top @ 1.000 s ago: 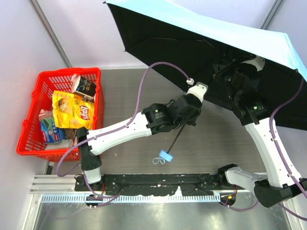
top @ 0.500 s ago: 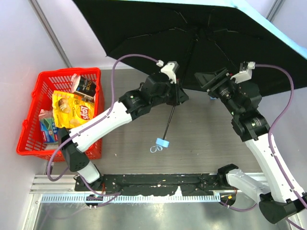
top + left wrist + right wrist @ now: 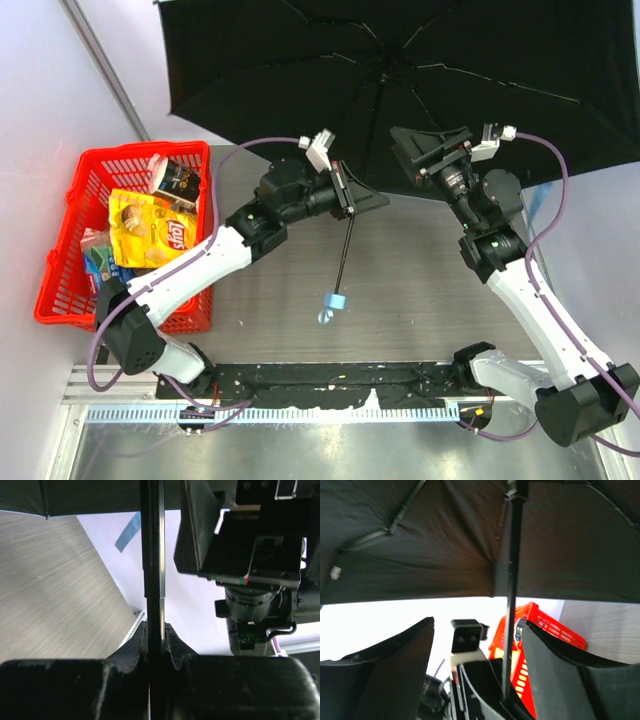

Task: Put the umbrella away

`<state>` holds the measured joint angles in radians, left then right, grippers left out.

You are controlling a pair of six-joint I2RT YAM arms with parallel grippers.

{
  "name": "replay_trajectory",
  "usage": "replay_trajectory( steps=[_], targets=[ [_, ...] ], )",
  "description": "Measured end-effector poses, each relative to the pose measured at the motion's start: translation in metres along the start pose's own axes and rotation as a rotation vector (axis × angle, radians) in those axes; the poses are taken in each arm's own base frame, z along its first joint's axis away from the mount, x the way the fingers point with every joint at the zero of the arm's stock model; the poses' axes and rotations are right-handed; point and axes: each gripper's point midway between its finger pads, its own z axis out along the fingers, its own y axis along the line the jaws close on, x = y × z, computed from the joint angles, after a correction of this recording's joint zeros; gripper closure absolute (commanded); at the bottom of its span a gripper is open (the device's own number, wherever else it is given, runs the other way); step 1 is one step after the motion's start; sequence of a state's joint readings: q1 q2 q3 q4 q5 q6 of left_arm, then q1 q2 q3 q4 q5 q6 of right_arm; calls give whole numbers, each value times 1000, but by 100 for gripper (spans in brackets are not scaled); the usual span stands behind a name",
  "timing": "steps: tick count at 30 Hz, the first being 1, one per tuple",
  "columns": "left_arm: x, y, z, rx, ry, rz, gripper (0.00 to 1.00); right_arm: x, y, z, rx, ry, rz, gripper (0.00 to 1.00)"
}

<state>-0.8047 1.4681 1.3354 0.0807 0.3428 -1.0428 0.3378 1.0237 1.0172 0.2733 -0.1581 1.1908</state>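
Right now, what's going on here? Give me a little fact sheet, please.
Umbrella: open, black underside towards the overhead camera
Left pincer: shut on the umbrella's thin shaft
Right pincer: open, jaws just short of the shaft, nearer the canopy
Handle: light blue, at the shaft's lower end, nothing gripping it
Red basket: at the left, holding snack packs

White arm links [image 3: 190, 275], black joints [image 3: 285, 195], purple cables [image 3: 258, 141].
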Motion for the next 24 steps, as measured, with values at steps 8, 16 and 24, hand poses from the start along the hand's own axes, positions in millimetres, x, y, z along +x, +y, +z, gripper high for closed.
replay_trajectory(
  steps=[8,16,24],
  targets=[
    [19,-4,-3,84,51,-71,100,-17,-3,24,-2,-86,56,18],
    [24,-14,-15,126,61,-81,100,-24,-26,53,31,-136,107,21],
    [22,-28,-19,173,55,-97,100,-27,-42,88,22,-149,192,36]
  ],
)
